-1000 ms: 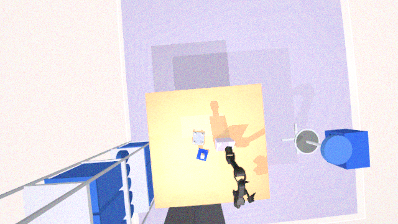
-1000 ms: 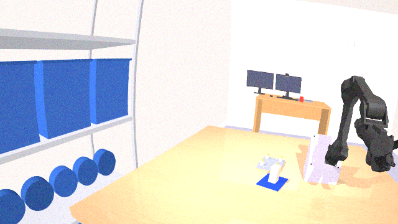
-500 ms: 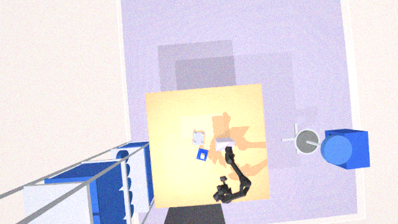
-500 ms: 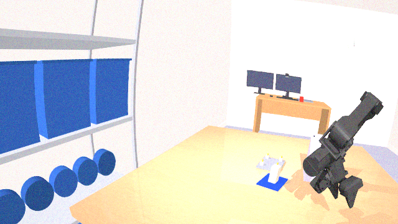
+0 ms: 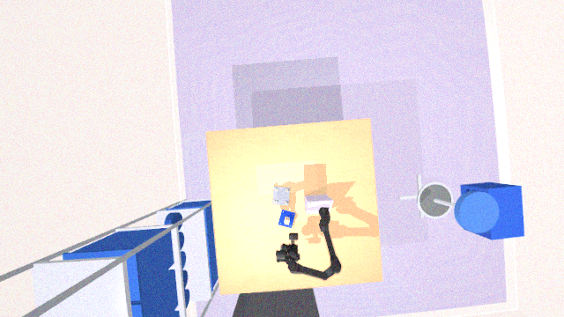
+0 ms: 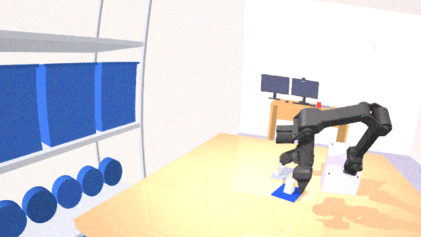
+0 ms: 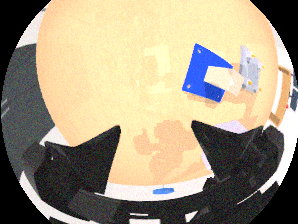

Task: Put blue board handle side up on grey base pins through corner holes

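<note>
Right now the gripper [image 5: 291, 246] [image 6: 291, 176] [image 7: 156, 124] is spread wide, with nothing between its fingers. In the wrist view, the blue board [image 5: 282, 214] [image 6: 280, 193] [image 7: 195, 75] lies off to the right of the fingers, flat on the table [image 5: 247, 163] [image 6: 197, 184] [image 7: 100, 75] — its pale handle [image 5: 286, 220] [image 6: 289, 185] [image 7: 218, 77] facing up. Near the board but apart from it sits the grey base [image 5: 281, 195] [image 6: 284, 173] [image 7: 249, 72], gold pins showing on its posts; the board is not on it. The black arm [image 5: 331, 253] [image 6: 342, 115] bends back to a pale block [image 5: 318, 202] [image 6: 340, 185] on the same table. Farther out, a wooden desk [image 6: 289, 113] carries two dark monitors — a shelf rack [image 6: 142, 99] with blue bins [image 6: 70, 102] stands to one side.
</note>
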You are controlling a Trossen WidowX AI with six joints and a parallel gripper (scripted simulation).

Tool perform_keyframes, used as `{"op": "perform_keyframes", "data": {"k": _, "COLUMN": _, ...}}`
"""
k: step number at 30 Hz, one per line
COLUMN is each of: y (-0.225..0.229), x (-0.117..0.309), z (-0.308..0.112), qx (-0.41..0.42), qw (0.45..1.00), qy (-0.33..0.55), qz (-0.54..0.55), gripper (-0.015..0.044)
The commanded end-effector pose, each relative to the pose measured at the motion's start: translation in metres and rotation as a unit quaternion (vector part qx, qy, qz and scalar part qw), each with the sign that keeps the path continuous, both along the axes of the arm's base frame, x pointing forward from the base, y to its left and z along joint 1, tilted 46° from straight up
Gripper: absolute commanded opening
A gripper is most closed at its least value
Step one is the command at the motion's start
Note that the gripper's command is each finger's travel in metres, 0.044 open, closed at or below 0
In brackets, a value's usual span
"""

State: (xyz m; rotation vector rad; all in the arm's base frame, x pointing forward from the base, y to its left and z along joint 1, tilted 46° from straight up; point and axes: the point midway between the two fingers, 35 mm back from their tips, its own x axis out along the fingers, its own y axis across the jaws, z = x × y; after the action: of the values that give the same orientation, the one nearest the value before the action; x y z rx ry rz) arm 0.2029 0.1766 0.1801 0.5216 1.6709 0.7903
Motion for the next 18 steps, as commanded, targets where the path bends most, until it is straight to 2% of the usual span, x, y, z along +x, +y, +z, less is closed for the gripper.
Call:
{"op": "perform_keyframes", "data": {"k": 1, "y": -0.041, "x": 0.031, "z": -0.026, "qx": -0.02, "qw": 0.998, "qy": 0.016, "qz": -0.055, "gripper": 0.044}}
{"op": "perform_keyframes", "data": {"k": 6, "y": -0.106, "x": 0.059, "z": -0.061, "qx": -0.034, "qw": 0.99, "qy": 0.041, "qz": -0.128, "gripper": 0.044}}
{"op": "perform_keyframes", "data": {"k": 8, "y": -0.116, "x": 0.062, "z": -0.067, "qx": -0.035, "qw": 0.989, "qy": 0.044, "qz": -0.136, "gripper": 0.044}}
{"op": "perform_keyframes", "data": {"k": 18, "y": -0.093, "x": 0.059, "z": -0.092, "qx": -0.034, "qw": 0.989, "qy": 0.044, "qz": -0.137, "gripper": 0.044}}
